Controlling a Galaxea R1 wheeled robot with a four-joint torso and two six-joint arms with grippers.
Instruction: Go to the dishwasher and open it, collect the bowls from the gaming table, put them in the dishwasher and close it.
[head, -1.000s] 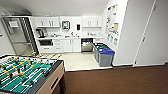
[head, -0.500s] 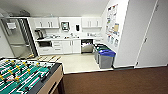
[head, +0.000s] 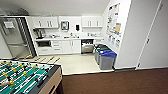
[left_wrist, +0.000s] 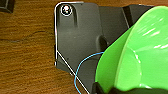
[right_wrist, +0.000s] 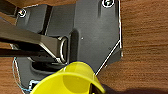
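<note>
a: two bowls aboard: a lime green round plastic bowl (left_wrist: 135, 55) by the left wrist, a yellow one (right_wrist: 71, 80) by the right. fingers' clench? cannot tell.

b: the view has swung toward the open stainless steel dishwasher (head: 87, 46); delivery's underway.

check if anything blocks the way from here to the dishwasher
Nothing visible does. The dishwasher stands open under the counter at the kitchen's far side, and pale floor leads straight to it. The bins sit right of that path, the football table left.
</note>
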